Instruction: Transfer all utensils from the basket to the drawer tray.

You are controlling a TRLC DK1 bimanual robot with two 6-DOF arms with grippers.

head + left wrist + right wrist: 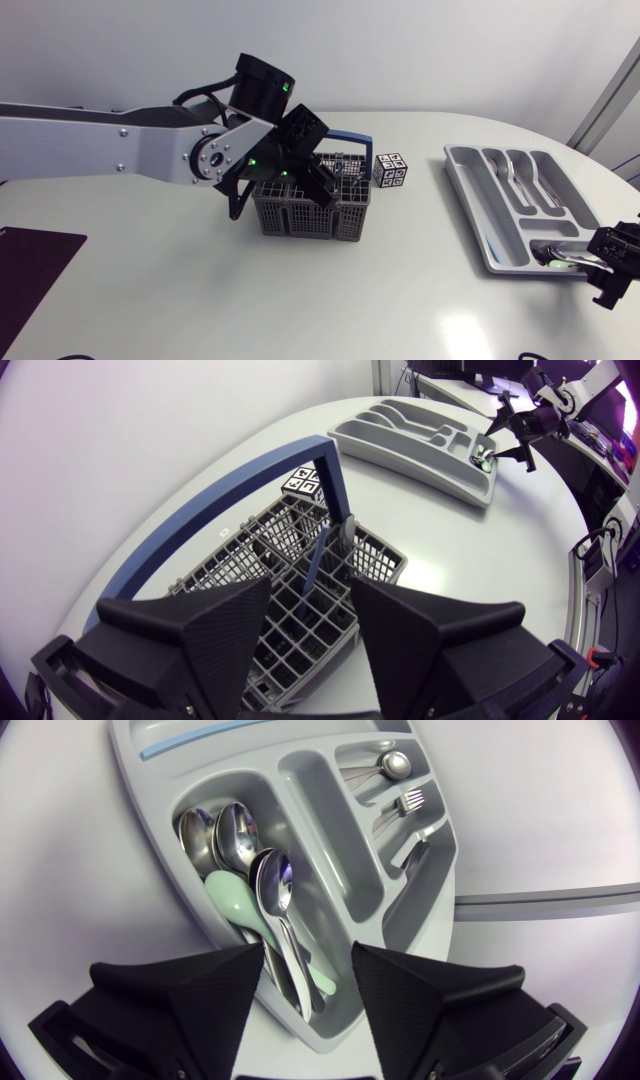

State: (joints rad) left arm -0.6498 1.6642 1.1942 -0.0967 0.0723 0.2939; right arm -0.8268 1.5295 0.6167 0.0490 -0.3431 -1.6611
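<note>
Left tool [310, 595] over cutlery basket [300, 218], right tool [307, 960] over drawer tray [475, 205].
Both spread wide: left aligned to grip the upright blue-handled utensil [316, 560]; right above spoons [272, 885] lying in their compartment.

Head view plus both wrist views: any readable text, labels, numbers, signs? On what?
No readable words or numbers in any view.
Cube beside the basket: black-and-white marker patterns only, no letters or digits.
Drawer tray: no print visible.
</note>
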